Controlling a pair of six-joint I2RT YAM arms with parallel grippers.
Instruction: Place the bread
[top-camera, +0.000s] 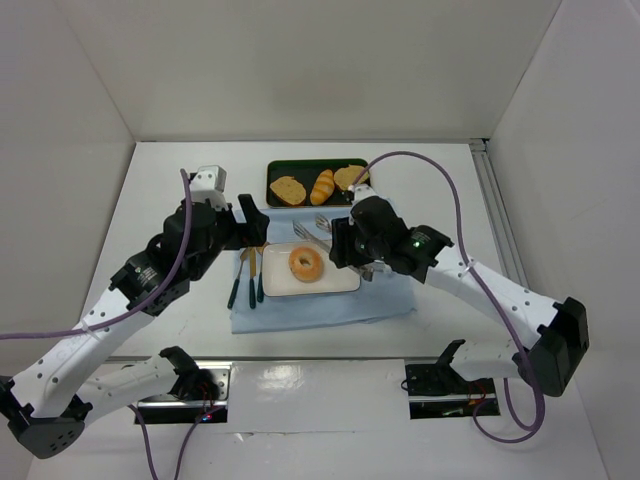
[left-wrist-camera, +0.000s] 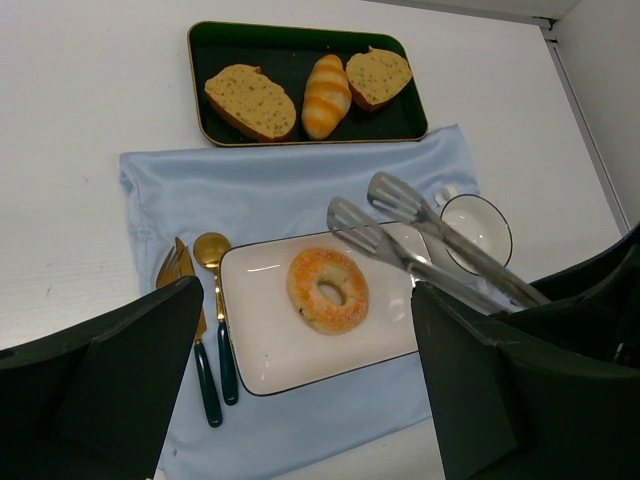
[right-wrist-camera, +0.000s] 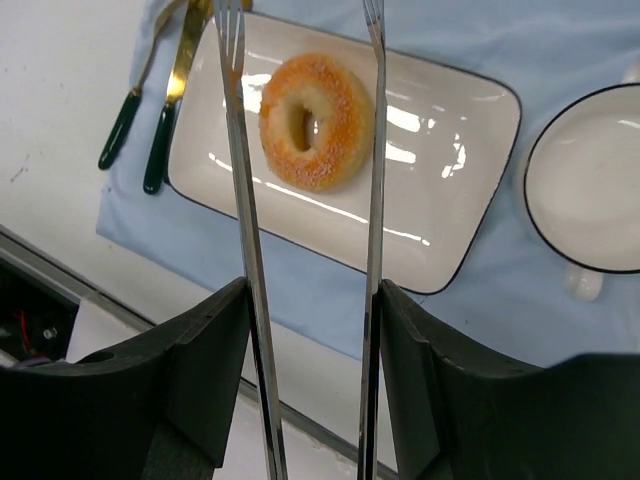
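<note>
White walls (top-camera: 300, 60) enclose a white table (top-camera: 150, 190).

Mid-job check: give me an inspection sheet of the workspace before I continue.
Surface: white table, blue cloth under the plate.
Job's things: bread lies flat on the white plate, free of the tongs.
Clutter: tray with two toast slices and a roll; fork, spoon; bowl.
Grippers: left gripper open, empty; right gripper holds the tongs, arms spread apart.
Cables: purple cable arcs above the right arm.
Surroundings: white walls; nothing else seen.

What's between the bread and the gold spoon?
Only bare white plate from bread to rim; the spoon lies on the blue cloth just beside it. Clearest in left wrist view.
</note>
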